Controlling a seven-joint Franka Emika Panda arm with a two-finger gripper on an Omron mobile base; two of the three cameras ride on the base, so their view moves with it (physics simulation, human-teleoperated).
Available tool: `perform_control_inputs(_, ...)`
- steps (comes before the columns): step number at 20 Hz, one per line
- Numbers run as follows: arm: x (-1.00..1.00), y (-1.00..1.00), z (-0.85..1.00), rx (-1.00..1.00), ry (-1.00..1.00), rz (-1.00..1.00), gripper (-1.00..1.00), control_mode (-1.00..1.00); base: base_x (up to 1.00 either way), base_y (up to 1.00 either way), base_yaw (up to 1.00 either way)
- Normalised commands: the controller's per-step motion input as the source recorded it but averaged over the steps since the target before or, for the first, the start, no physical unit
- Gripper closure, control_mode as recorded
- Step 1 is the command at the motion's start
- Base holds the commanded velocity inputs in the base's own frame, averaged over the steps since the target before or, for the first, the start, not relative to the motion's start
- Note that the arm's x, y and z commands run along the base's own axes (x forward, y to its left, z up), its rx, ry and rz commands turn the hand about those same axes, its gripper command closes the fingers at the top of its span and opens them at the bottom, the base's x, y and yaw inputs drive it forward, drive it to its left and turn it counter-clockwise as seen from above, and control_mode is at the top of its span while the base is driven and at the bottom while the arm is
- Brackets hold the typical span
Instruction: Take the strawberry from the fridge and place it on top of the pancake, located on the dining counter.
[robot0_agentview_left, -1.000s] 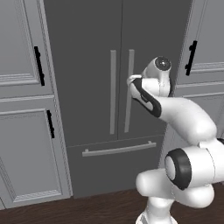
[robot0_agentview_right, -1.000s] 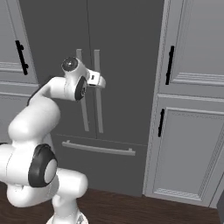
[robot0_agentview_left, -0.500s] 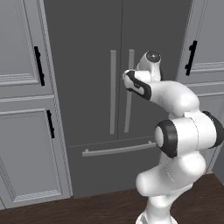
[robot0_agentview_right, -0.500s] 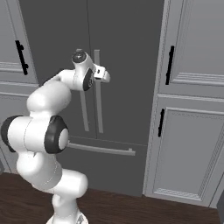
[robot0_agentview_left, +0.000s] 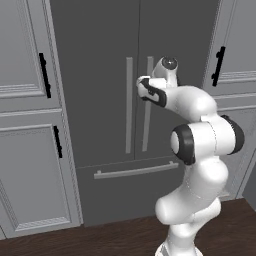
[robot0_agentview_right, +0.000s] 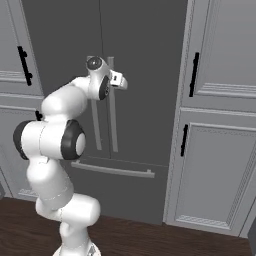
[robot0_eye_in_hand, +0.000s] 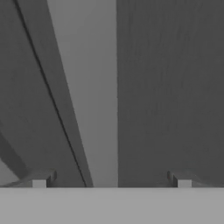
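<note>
We log our two-finger gripper (robot0_eye_in_hand: 111, 181), jaws spread, now risen to the pale grey right-door handle (robot0_eye_in_hand: 89, 96) of the closed dark grey French-door fridge (robot0_agentview_left: 100, 60), ready to grasp.

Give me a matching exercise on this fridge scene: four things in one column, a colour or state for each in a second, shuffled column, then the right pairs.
Things:
1. fridge doors
2. gripper
3. cabinet handles
4. fridge door handles

Colour or state:
A. black, short vertical bars on light grey panelled doors
B. open, one long handle between its fingertips
C. pale grey, long and vertical
D. dark grey, both closed

Pairs: 1-D, 2-B, 3-A, 4-C
</note>
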Motion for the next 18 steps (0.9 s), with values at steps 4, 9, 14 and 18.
perform_control_inputs(4,0.49,0.00,0.00,0.00,-0.09,-0.01,-1.00,-1.00,0.00,0.00,0.00)
perform_control_inputs(9,0.66,0.00,0.00,0.00,-0.09,-0.01,-1.00,-1.00,0.00,0.00,0.00)
perform_control_inputs(14,0.65,0.00,0.00,0.00,0.00,0.00,-1.00,-1.00,0.00,0.00,0.00)
perform_control_inputs(18,0.29,0.00,0.00,0.00,0.00,0.00,1.00,-1.00,0.00,0.00,0.00)
